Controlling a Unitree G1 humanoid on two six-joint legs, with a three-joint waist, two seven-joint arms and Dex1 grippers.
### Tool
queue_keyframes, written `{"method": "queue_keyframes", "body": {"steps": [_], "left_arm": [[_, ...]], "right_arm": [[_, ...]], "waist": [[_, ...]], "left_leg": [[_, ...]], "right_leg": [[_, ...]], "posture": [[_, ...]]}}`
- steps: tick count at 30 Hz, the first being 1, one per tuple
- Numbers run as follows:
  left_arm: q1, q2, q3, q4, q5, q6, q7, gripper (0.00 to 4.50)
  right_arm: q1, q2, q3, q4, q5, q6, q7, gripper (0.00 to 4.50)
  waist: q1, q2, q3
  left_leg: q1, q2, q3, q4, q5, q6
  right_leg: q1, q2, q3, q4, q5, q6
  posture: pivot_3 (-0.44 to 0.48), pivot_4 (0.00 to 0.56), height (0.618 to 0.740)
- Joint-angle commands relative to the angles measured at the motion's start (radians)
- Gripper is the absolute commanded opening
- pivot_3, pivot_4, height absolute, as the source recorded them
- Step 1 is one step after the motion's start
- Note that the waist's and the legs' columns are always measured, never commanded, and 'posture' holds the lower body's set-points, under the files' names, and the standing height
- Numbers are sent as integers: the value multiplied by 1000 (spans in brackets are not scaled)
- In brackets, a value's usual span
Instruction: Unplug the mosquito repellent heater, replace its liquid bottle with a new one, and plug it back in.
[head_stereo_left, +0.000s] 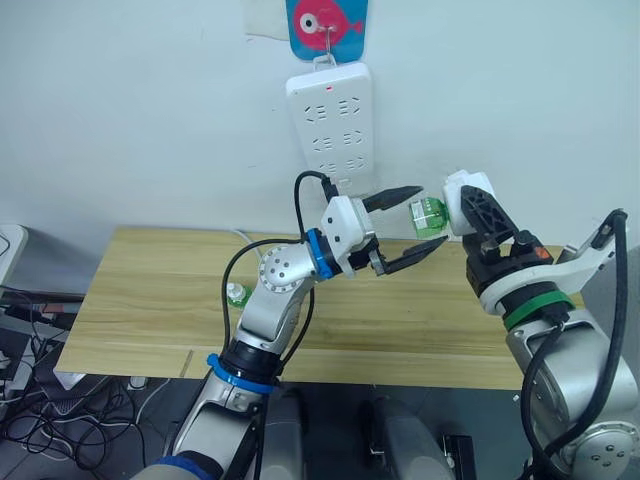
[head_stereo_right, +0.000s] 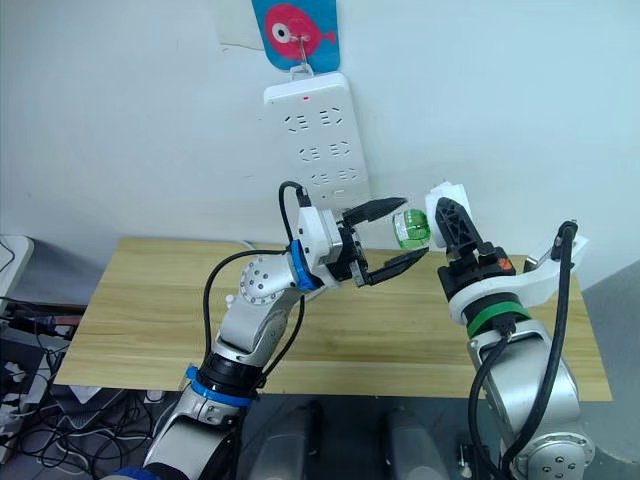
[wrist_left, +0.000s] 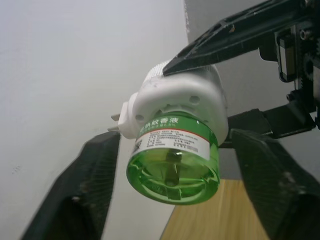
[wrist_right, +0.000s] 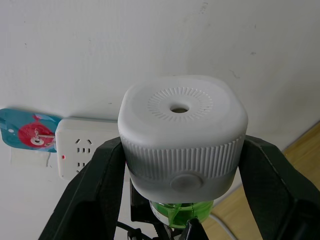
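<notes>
Currently my right gripper (head_stereo_left: 470, 215) is clamped on the mosquito repellent heater (wrist_right: 182, 135), held unplugged above the tabletop's (head_stereo_left: 150, 300) far edge; my left gripper (head_stereo_left: 405, 228) is spread around its green bottle (wrist_left: 172, 157), not touching. Risk: twisting the bottle could rotate the heater in my right fingers; an off-centre grip might slip and drop it.
</notes>
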Motion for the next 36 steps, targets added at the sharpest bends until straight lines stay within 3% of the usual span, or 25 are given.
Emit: {"method": "queue_keyframes", "body": {"steps": [1,2,36], "left_arm": [[-12,1,-14,-7,-3,-22,-19,2437],[-13,2,-13,-4,-3,-22,-21,2270],[-28,16,0,-20,-66,47,-56,2269]], "right_arm": [[-1,-4,0,-50,12,-33,12,2931],[1,-6,-2,-50,15,-33,15,2931],[-14,-34,13,-50,23,-33,20,2931]], "waist": [[0,0,0],[0,0,0],[-1,0,0]], "left_leg": [[0,0,0,0,0,0],[0,0,0,0,0,0],[0,0,0,0,0,0]], "right_leg": [[0,0,0,0,0,0],[0,0,0,0,0,0],[0,0,0,0,0,0]], "posture": [[-14,298,740],[-15,300,740],[-15,312,740]]}}
